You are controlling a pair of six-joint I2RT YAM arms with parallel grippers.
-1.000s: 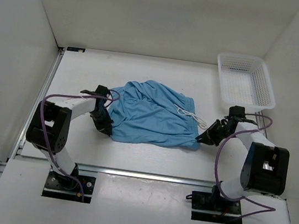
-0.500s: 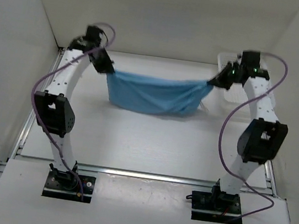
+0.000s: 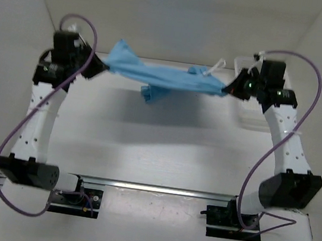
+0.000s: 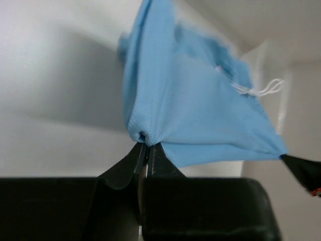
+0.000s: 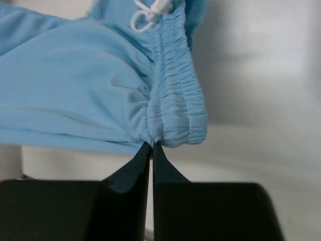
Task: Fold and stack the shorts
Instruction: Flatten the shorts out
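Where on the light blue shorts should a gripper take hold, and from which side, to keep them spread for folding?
Probably the outer edges: the shorts hang stretched between two end pinches. The thick gathered waistband gives the right gripper a firm ridge from the right; the left gripper comes from the left at the opposite corner.

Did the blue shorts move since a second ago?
Yes. The shorts lifted off the table and now hang stretched in the air above its far half.

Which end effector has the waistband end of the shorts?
The right end effector: it pinches the gathered elastic waistband, drawstring close by. The left end effector pinches plain shorts fabric.
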